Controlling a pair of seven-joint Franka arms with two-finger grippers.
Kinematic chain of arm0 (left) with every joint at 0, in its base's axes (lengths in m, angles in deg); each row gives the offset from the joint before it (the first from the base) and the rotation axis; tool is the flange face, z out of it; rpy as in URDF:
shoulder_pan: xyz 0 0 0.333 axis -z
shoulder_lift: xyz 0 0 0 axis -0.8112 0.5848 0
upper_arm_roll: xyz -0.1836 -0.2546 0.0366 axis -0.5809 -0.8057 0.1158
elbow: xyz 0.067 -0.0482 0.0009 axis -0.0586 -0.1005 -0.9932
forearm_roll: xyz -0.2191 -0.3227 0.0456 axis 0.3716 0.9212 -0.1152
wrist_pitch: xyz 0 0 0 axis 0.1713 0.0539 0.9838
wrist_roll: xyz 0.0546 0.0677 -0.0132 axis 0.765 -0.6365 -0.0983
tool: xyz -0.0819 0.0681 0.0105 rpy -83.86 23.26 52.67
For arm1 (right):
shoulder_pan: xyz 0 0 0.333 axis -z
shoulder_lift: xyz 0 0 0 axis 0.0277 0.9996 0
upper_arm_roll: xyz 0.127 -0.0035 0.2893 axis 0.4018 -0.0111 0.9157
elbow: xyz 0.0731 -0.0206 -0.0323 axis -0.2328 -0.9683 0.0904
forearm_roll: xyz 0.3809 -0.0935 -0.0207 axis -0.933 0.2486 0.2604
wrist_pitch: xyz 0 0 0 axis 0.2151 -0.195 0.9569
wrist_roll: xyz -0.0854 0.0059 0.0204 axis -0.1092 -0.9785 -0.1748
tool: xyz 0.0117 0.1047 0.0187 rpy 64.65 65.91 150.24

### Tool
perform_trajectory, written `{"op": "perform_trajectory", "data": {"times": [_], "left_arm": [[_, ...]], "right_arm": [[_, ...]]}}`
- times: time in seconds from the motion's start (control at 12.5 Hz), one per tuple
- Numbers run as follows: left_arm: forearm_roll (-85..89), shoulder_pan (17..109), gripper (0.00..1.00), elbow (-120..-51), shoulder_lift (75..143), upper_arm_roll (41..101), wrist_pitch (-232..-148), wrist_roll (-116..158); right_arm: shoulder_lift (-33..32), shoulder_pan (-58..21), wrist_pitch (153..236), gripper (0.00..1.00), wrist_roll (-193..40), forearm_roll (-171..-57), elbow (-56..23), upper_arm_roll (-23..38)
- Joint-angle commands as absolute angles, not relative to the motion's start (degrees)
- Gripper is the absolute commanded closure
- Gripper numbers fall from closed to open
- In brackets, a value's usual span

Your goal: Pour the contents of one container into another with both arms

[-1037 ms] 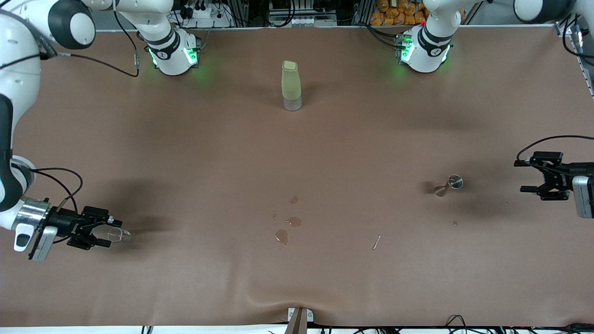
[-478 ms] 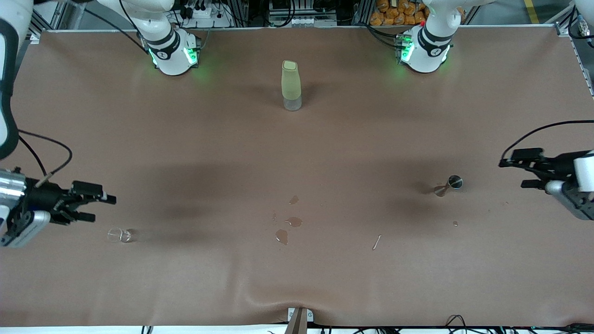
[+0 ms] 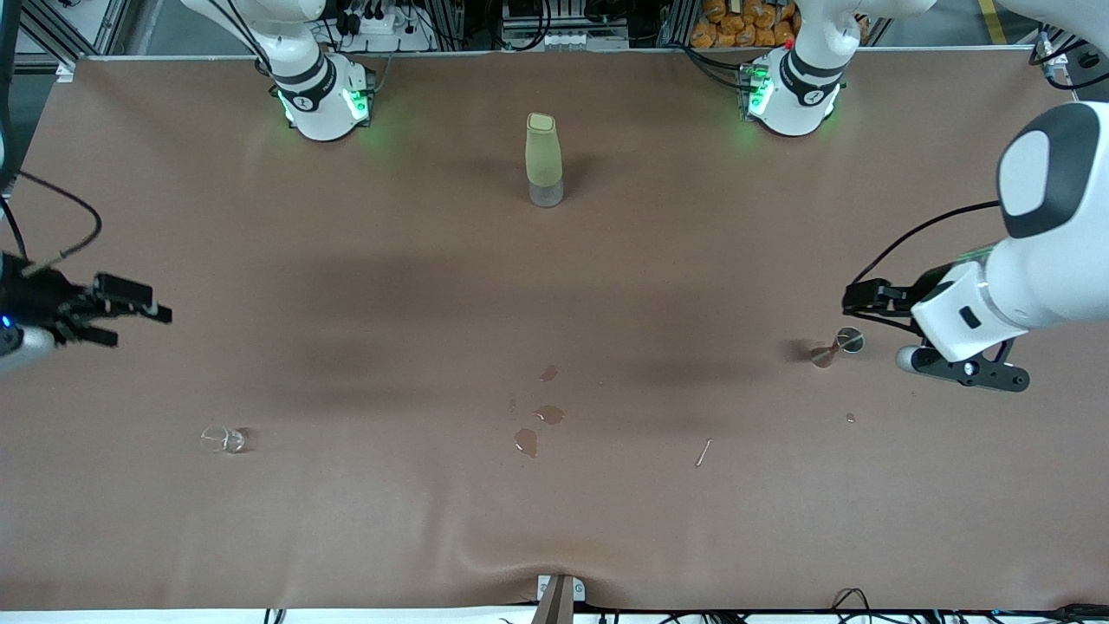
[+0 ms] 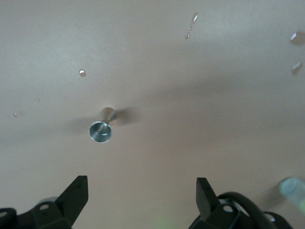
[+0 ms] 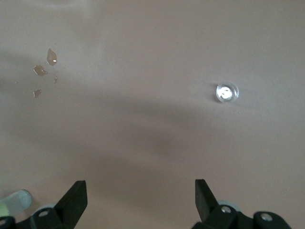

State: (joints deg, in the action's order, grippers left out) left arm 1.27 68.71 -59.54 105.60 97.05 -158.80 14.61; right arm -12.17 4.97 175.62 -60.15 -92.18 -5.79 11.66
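Observation:
Both white arms hang in the air with nothing in their grippers. My right gripper [image 3: 139, 322] is open over the table near the right arm's end, apart from a small clear glass [image 3: 223, 439] that stands on the mat nearer the front camera. The right wrist view shows that glass [image 5: 226, 92] out ahead of the open right gripper [image 5: 139, 186]. My left gripper [image 3: 869, 296] is open high above and to the side of a small metal jigger [image 3: 839, 345]. In the left wrist view the jigger [image 4: 102, 126] stands ahead of the open left gripper [image 4: 141, 183].
A tall pale green bottle [image 3: 544, 160] with a clear base stands upright midway between the two arm bases. Several small liquid puddles [image 3: 537, 416] lie on the brown mat [image 3: 554, 286] near its middle. A thin scrap [image 3: 703, 451] and a droplet [image 3: 850, 417] lie near the jigger.
The right gripper has left the clear glass on the mat and risen away from it. The left arm has swung in from the table's end to high above the table near the jigger.

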Motion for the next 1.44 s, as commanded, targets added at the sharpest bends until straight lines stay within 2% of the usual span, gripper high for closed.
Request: {"op": "perform_trajectory", "data": {"times": [0.0,0.24,0.48,0.64,1.12,1.36], "left_arm": [[0.1,69.9,0.0,-61.6,102.4,95.7,-160.8,26.9],[-0.1,60.5,0.0,-63.6,99.9,86.7,-161.4,23.2],[-0.2,55.5,0.0,-67.2,96.8,86.9,-162.3,13.7],[-0.2,54.5,0.0,-72.4,94.0,86.8,-165.1,13.5],[-11.1,53.3,0.0,-82.0,82.2,80.6,-166.0,28.5],[-10.9,51.4,0.0,-85.0,78.2,80.2,-167.0,28.7]], "right_arm": [[-20.9,3.3,173.4,0.0,-72.8,-84.8,-11.4,12.0],[-22.9,2.3,169.4,0.0,-78.0,-81.6,-11.0,11.8],[-22.8,1.7,165.9,0.0,-78.4,-80.9,-7.7,10.9],[-22.8,0.7,165.5,0.0,-79.8,-77.2,-6.8,11.1],[-23.1,0.6,164.7,0.0,-85.4,-78.8,-5.4,11.5],[-23.5,0.2,165.1,0.0,-84.3,-79.3,-5.5,11.6]]}}
